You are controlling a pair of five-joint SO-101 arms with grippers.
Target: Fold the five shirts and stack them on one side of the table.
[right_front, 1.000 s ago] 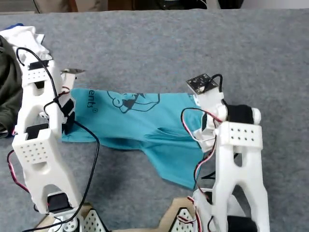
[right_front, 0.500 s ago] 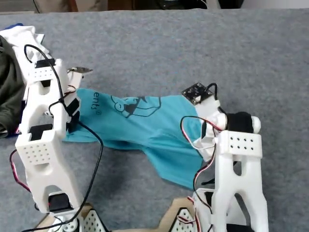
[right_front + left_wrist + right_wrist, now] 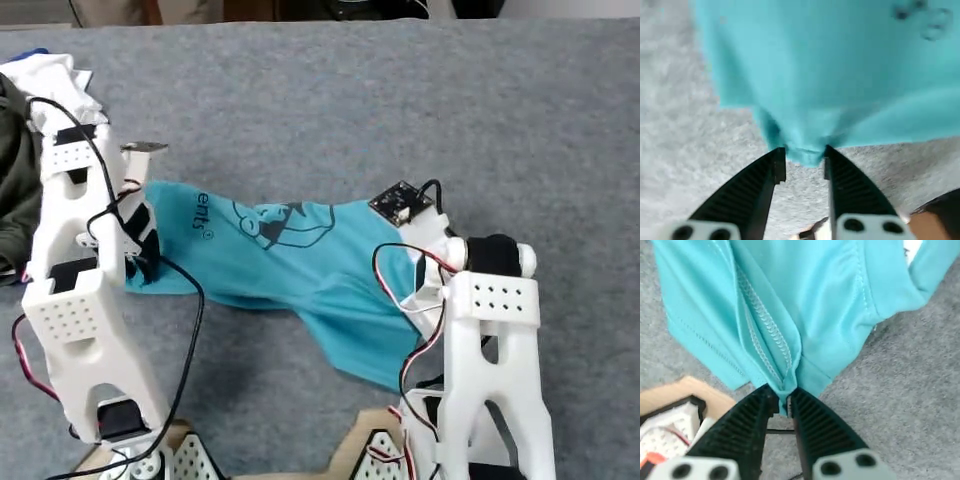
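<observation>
Grey felt-like surface runs under everything I can see. My thin teal shirt with a dark printed graphic is strung across it, long axis left to right, with one end in each arm. The left jaws are opening around a bunched fold at its left end. The right jaws are clamped tight on a stitched hem at its right end. Between them the cloth sags, smooth and slack, and a loose flap trails toward the near edge just left of the right arm. A heap of white and dark green clothes sits far left, nearest my left arm.
</observation>
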